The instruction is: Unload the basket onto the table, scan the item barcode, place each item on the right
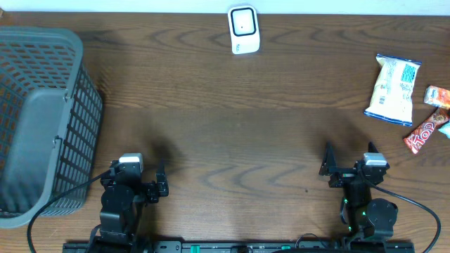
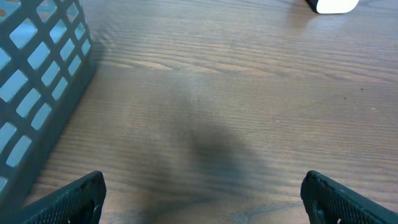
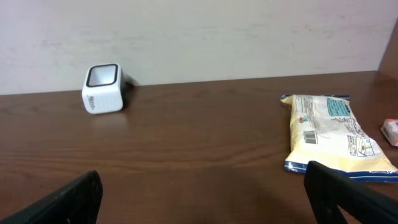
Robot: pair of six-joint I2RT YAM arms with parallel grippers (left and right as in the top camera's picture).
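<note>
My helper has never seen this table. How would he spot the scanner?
Look along the far edge of the table, midway. The scanner stands alone there: a small white box with a dark window, unlike the grey basket and colourful snacks.

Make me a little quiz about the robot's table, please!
1. True or false: the white scanner stands on the table, outside the grey basket.
2. Where is the pale yellow snack bag? A) on the robot's left side B) on the robot's right side C) in the basket
3. Fill in: the left gripper and the right gripper are both ____, holding nothing.
Key: 1 true; 2 B; 3 open.
</note>
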